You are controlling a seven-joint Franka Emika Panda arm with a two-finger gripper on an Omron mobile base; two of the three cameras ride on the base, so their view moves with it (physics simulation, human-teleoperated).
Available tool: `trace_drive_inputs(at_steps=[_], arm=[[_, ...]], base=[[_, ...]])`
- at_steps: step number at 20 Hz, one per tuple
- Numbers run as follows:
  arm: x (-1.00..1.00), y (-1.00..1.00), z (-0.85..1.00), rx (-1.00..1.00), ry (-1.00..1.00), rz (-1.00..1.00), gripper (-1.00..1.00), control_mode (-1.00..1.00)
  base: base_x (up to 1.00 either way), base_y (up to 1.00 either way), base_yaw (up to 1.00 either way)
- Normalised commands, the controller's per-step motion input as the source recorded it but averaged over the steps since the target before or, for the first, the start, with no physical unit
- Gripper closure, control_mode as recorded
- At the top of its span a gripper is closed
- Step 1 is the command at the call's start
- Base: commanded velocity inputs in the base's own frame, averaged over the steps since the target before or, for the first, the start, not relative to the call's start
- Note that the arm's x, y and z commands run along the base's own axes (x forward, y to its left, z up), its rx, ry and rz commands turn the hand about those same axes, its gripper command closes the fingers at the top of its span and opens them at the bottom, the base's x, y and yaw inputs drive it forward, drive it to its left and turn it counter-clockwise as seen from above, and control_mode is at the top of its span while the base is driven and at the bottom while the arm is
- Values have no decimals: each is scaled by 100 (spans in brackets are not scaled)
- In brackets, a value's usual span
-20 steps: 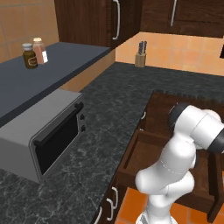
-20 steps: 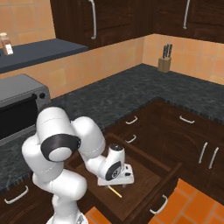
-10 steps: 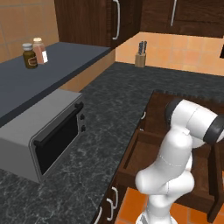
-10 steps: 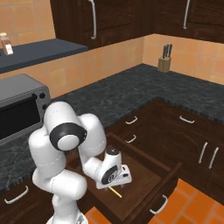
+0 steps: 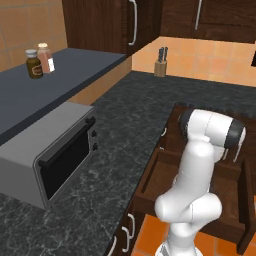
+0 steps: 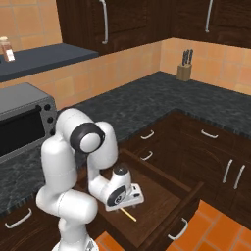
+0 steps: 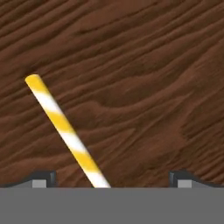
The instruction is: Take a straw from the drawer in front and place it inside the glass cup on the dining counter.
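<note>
Low in the right base frame, you see the two-finger gripper (image 6: pixel 123 208) down inside the open dark-brown wooden drawer (image 6: pixel 162 196). Its jaws stand wide. Between the tips, the yellow-and-white striped straw (image 7: pixel 65 131) lies flat on the drawer floor, running to the hand frame's upper left.

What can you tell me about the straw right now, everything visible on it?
The straw is a thin stick striped yellow and white, lying flat on the brown wood-grain floor of the open drawer. In the hand view it runs diagonally from its round upper-left end down between the two spread fingertips, which do not touch it. In the right base view a short length sticks out beside the gripper, low in the drawer.
</note>
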Motion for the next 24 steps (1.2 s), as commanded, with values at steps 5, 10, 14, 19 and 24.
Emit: trace_drive_inputs(at_steps=[5, 10, 14, 19, 24], arm=[[1, 0, -31, 0, -6, 8, -100, -100], [0, 0, -41, 0, -9, 10, -100, -100], [-2, -1, -47, 1, -15, 12, 100, -100], [0, -3, -39, 1, -14, 12, 100, -100], [-13, -17, -1, 0, -8, 5, 100, -100]], base=[[0, 0, 0], [0, 0, 0], [0, 0, 0], [0, 0, 0], [0, 0, 0]])
